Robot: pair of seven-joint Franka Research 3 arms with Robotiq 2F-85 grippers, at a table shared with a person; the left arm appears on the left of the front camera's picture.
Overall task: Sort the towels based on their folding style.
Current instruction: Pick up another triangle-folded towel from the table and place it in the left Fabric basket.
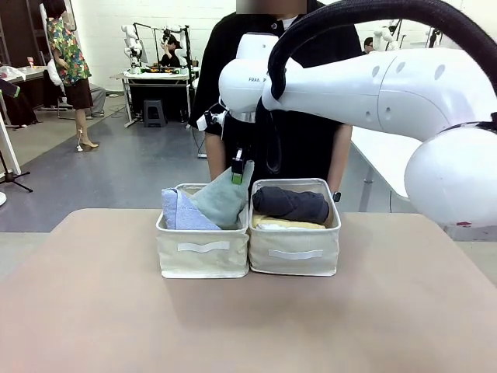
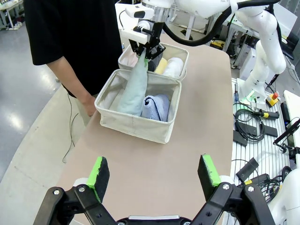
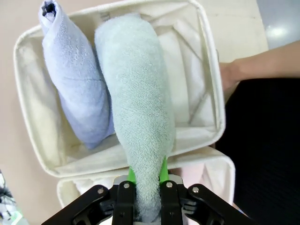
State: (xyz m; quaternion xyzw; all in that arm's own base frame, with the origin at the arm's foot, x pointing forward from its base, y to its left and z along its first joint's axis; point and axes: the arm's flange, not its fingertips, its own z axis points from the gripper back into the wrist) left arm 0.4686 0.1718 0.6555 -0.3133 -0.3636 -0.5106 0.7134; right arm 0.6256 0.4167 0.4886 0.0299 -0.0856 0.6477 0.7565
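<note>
Table (image 1: 93, 311): we find no towels loose.
Left basket (image 1: 203, 256): lavender towel (image 1: 180, 211) in.
Right gripper (image 1: 238, 172): clenched on teal towel (image 1: 221, 200), lowering it there, we judge.
Left gripper (image 2: 154, 173): released.

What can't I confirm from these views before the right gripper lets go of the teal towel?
- Teal towel lower end: whether it touches the basket floor; front wall hides it in front view, its own body in right wrist view.
- Other basket: under the grey roll just yellow and white edges in front view.
- Right gripper pads: gripping faces hidden by towel.
</note>
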